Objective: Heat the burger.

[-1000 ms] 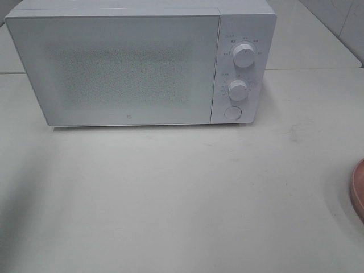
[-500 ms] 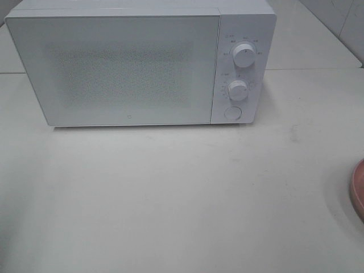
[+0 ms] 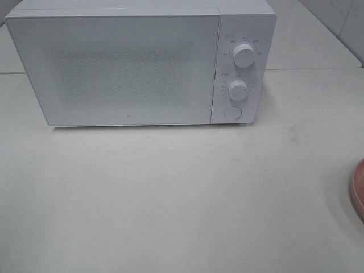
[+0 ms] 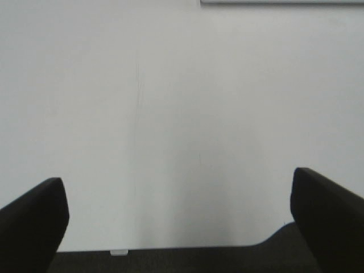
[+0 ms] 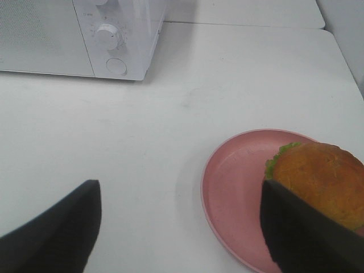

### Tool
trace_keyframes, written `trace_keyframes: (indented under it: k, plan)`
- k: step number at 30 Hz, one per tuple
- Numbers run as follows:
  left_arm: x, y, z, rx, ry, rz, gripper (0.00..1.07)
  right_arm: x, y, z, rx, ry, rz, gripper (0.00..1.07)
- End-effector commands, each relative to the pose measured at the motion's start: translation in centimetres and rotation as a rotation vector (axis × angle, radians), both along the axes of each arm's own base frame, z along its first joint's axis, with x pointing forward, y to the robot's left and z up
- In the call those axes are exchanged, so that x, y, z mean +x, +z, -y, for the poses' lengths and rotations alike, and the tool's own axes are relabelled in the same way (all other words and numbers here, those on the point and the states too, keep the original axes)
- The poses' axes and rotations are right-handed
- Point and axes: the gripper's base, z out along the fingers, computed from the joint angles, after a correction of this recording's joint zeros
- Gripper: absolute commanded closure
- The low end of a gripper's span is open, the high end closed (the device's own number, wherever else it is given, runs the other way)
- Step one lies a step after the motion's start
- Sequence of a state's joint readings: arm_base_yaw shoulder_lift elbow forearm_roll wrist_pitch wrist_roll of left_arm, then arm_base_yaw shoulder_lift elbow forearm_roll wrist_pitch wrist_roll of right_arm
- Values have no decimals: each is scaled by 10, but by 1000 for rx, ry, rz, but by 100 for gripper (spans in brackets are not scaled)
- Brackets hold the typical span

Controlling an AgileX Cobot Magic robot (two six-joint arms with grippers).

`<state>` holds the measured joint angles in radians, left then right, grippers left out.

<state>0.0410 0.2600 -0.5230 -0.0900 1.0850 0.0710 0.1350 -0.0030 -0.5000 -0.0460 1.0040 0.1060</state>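
Note:
The burger (image 5: 318,176), with a glossy brown bun and a green lettuce frill, sits on a round pink plate (image 5: 233,182) in the right wrist view. My right gripper (image 5: 182,227) hangs open above the table. One of its black fingers (image 5: 307,233) covers the burger's near side, and table and part of the plate's rim lie between the fingers. The white microwave (image 3: 131,68) stands at the back with its door closed. My left gripper (image 4: 182,227) is open over bare table. Neither gripper shows in the exterior view, where the burger is out of frame.
Two white knobs (image 3: 243,56) and a round button (image 3: 232,112) sit on the microwave's right panel. A sliver of the pink plate (image 3: 359,190) shows at the table's right border. A table seam runs behind the microwave.
The sliver of pink plate at the right border of the exterior view has not changed. The microwave has not moved.

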Motion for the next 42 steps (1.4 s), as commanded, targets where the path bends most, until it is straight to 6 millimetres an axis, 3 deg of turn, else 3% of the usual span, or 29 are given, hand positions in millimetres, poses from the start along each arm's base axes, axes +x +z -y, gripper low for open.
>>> trace_keyframes:
  k: [1, 10, 42]
  plan:
    - [-21, 3, 1, 2, 10, 144, 8, -4, 0, 1, -3, -5, 34, 32]
    - [-45, 2, 2, 7, 9, 296, 8, -4, 0, 1, -3, -5, 34, 32]
    - [-44, 3, 2, 5, 8, 292, 9, -4, 0, 1, -4, -5, 31, 32]
